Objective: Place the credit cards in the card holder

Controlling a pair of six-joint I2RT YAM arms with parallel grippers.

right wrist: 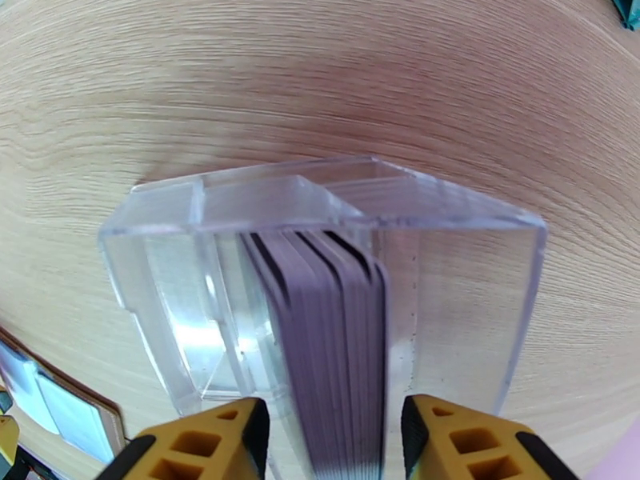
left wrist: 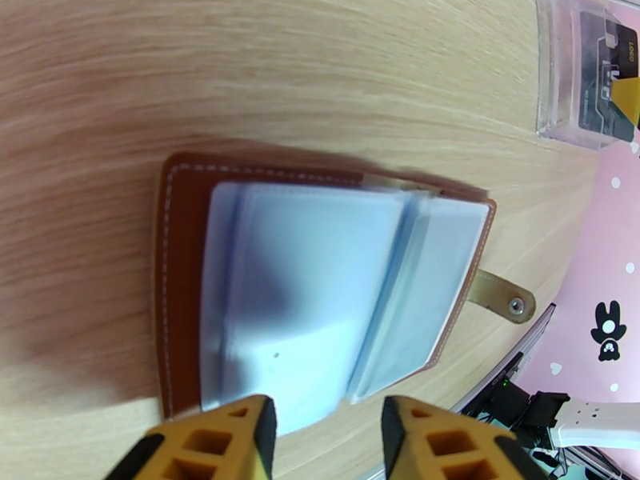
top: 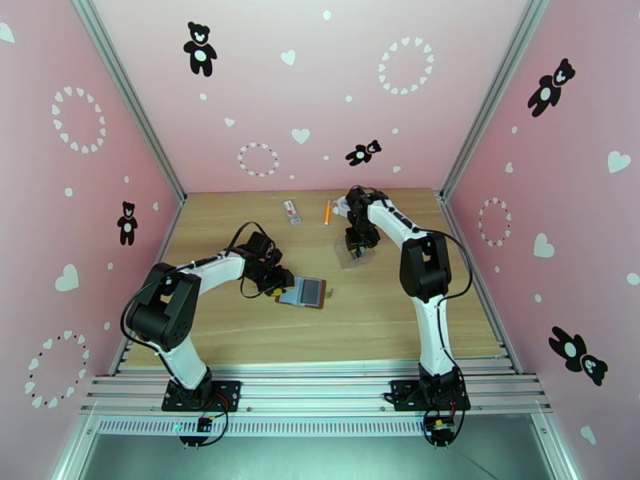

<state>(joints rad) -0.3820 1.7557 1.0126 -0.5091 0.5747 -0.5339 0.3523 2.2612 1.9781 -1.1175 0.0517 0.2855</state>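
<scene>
The left tool (left wrist: 328, 406) is seen with its yellow fingers (left wrist: 240, 430) parted, nothing being clamped between them; it is lowered over the near edge of the brown leather card holder (left wrist: 180, 274), which is laid open and flat on the wooden tabletop (top: 360, 314) just ahead of and beneath that tool. The card holder's grey-blue inner pockets are turned upward, and its snap tab is pointed away to the tool's right. From above, the left tool (top: 278, 282) is found at the left end of the card holder (top: 308, 292). The right tool (right wrist: 336, 406) is held well apart from it, farther back on the tabletop, directly over a clear plastic box (right wrist: 456, 258). A stack of dark grey credit cards (right wrist: 336, 314) is stood on edge inside that box, and its upper edge is reached up between the right tool's spread fingers (right wrist: 232, 434); a thin gap is seen beside the right-hand finger, so the cards are not squeezed.
</scene>
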